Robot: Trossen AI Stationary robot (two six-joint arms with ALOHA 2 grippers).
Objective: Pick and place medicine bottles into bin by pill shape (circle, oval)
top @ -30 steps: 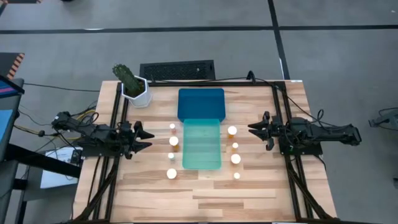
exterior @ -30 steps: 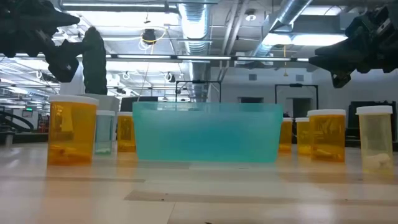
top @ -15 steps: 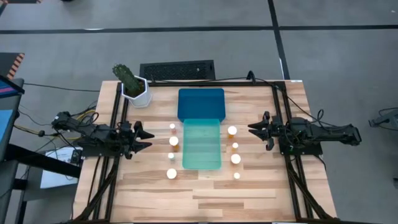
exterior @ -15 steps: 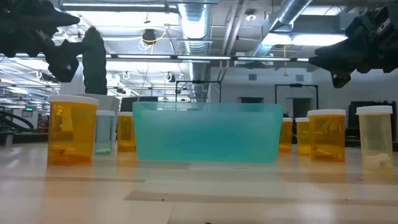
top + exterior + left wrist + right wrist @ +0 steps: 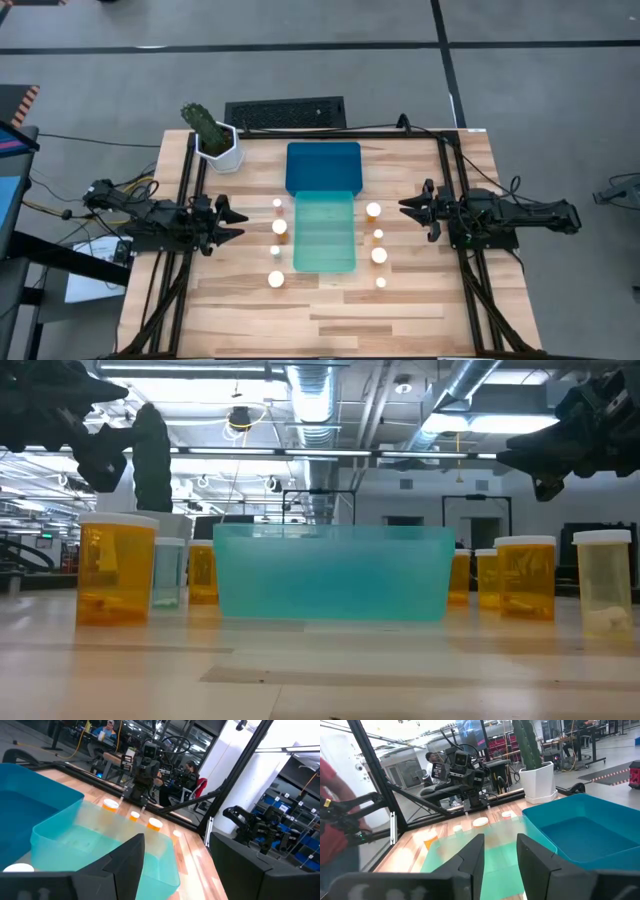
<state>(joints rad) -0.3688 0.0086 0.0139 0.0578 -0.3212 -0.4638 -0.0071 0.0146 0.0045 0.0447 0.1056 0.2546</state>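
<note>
Several amber bottles with white caps stand upright on their bases in two columns beside a teal bin [image 5: 325, 232]: a left column [image 5: 279, 228] and a right column [image 5: 378, 256]. The low view shows them to the left [image 5: 117, 572] and right [image 5: 525, 577] of the teal bin [image 5: 335, 573]. A blue bin [image 5: 323, 167] lies just beyond the teal one. My left gripper [image 5: 238, 223] hovers open and empty left of the left column. My right gripper [image 5: 406, 208] hovers open and empty right of the right column; its fingers show apart in its wrist view [image 5: 499, 856].
A white plant pot [image 5: 218, 150] with a green cactus stands at the far left corner of the table. Black frame rails [image 5: 455, 190] run along both sides. Bare wood [image 5: 330, 320] lies in front of the bins. People show in the room beyond.
</note>
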